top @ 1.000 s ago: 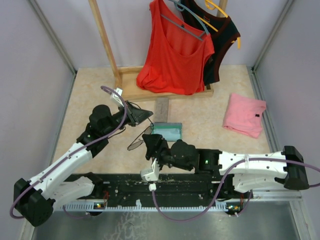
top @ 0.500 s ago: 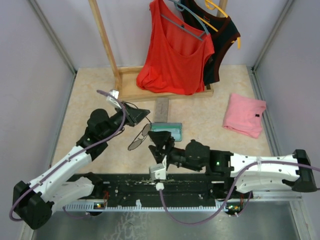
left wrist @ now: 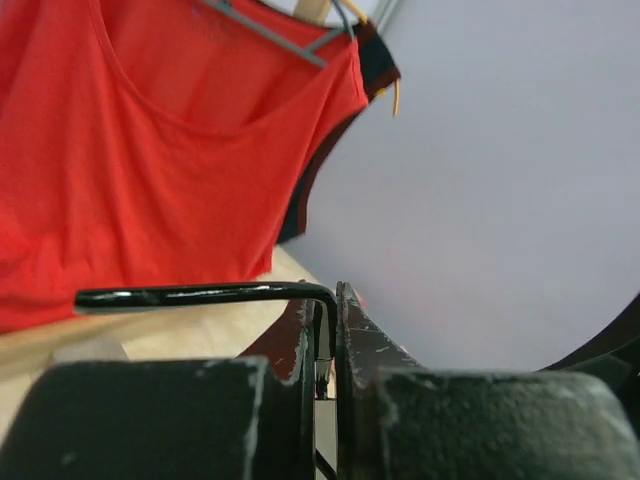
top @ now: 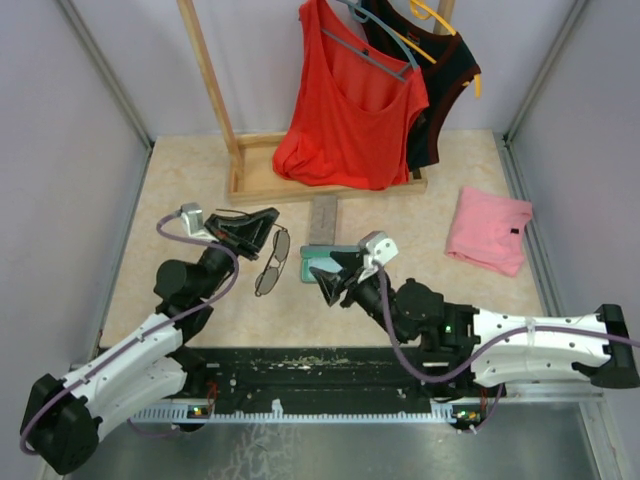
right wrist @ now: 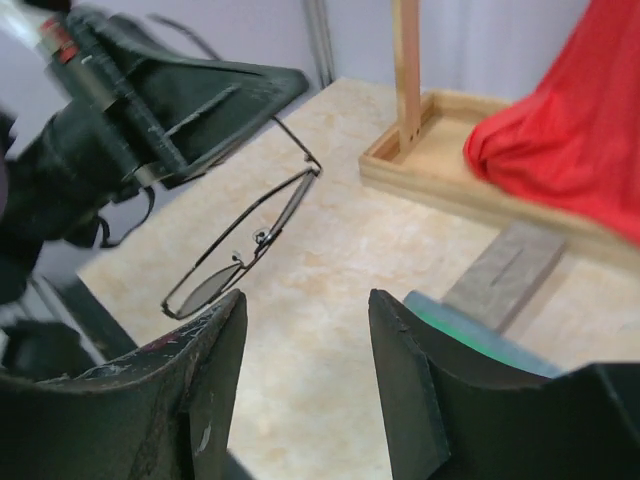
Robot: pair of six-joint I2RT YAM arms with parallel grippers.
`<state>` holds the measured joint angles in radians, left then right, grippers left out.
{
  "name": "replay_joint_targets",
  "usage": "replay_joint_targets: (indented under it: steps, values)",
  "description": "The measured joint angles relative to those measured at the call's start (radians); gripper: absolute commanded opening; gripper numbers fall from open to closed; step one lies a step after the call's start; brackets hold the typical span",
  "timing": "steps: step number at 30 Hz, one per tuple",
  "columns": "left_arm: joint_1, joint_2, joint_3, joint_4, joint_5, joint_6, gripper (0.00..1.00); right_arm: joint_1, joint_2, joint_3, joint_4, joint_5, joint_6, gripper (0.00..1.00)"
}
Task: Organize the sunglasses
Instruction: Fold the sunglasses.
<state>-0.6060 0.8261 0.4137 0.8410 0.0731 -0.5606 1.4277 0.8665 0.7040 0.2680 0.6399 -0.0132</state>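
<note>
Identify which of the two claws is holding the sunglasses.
The left claw, shut on one slim arm of the sunglasses. The right claw stands open and empty nearby.

Colours as we log them: sunglasses (top: 273, 262) with thin black wire frames and faintly grey lenses; tabletop (top: 400, 210) mottled beige; hanging red top (top: 350, 110); black top (top: 450, 75) behind it; folded pink cloth (top: 488, 232); teal-green flat rectangle (top: 338, 263).

red top (top: 350, 110) hanging | pink cloth (top: 488, 230) lying right | wooden rack (top: 252, 188) behind
</note>
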Motion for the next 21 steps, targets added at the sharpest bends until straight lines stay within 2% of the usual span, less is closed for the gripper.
replay_joint_targets:
  steps: [5, 8, 13, 21]
  values:
    - [0.0, -0.03, -0.016, 0.097, -0.06, 0.069, 0.0, -0.056, 0.057, 0.064, -0.107, 0.096, 0.495, 0.48]
    - [0.0, -0.042, -0.017, 0.133, -0.091, 0.108, 0.0, -0.087, 0.115, 0.09, -0.14, 0.099, 0.663, 0.48]
    - [0.0, -0.056, -0.027, 0.169, -0.121, 0.147, 0.0, -0.091, 0.264, 0.157, -0.108, 0.071, 0.752, 0.44]
    - [0.0, -0.08, -0.03, 0.174, -0.135, 0.182, 0.0, -0.115, 0.39, 0.216, -0.019, -0.019, 0.769, 0.41]
